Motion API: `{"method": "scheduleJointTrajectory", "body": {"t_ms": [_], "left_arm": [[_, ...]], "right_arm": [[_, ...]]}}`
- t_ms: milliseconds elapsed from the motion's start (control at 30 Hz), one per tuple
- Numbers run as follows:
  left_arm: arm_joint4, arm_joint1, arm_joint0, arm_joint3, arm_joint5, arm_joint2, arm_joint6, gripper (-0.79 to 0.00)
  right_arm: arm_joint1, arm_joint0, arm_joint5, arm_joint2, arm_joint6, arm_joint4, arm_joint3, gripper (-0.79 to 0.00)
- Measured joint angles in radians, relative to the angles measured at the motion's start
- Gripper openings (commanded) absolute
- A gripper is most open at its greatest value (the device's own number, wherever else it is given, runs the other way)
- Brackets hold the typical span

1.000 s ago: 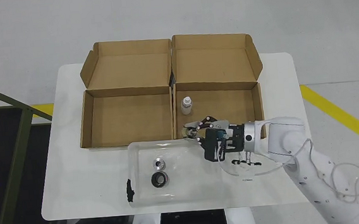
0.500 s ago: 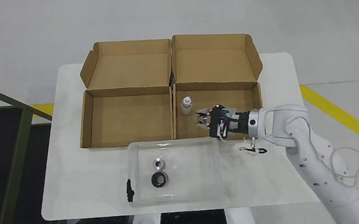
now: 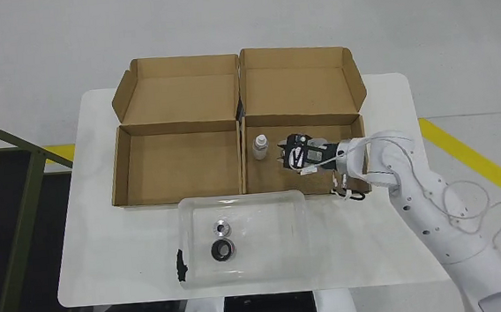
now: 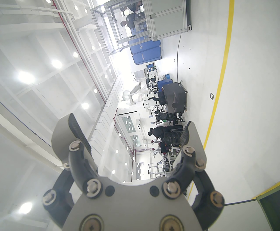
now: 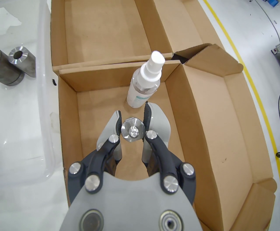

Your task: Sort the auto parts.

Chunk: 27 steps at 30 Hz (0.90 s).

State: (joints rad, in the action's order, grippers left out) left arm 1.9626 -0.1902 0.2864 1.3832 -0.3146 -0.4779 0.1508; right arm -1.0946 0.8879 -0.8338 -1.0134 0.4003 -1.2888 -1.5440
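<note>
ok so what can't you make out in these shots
Round silver metal part, right wrist view: underside hidden by its own top face and the right gripper.
Small black piece by the clear plastic tray, top view: too small to identify.
White spray bottle, right wrist view: base partly behind the gripper.

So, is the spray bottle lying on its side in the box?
No, the spray bottle stands upright on the floor of the cardboard box.
</note>
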Motion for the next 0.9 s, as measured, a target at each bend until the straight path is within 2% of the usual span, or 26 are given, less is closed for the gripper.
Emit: {"method": "scheduleJointTrajectory", "body": {"t_ms": [533, 567, 667, 700, 733, 900], "left_arm": [[0.0, 0.0, 0.0, 0.0, 0.0, 0.0, 0.0, 0.0], [0.0, 0.0, 0.0, 0.0, 0.0, 0.0, 0.0, 0.0], [0.0, 0.0, 0.0, 0.0, 0.0, 0.0, 0.0, 0.0], [0.0, 0.0, 0.0, 0.0, 0.0, 0.0, 0.0, 0.0], [0.0, 0.0, 0.0, 0.0, 0.0, 0.0, 0.0, 0.0], [0.0, 0.0, 0.0, 0.0, 0.0, 0.0, 0.0, 0.0]], "right_arm": [[-0.04, -0.105, 0.049, 0.116, 0.053, -0.002, 0.166, -0.773], [-0.042, -0.107, 0.053, 0.121, 0.053, -0.002, 0.171, -0.739], [-0.048, -0.114, 0.062, 0.135, 0.048, -0.004, 0.191, -0.557], [-0.05, -0.116, 0.065, 0.138, 0.046, -0.004, 0.196, -0.471], [-0.052, -0.118, 0.067, 0.141, 0.044, -0.004, 0.201, -0.434], [-0.052, -0.123, 0.068, 0.134, 0.042, -0.003, 0.197, -0.446]]}}
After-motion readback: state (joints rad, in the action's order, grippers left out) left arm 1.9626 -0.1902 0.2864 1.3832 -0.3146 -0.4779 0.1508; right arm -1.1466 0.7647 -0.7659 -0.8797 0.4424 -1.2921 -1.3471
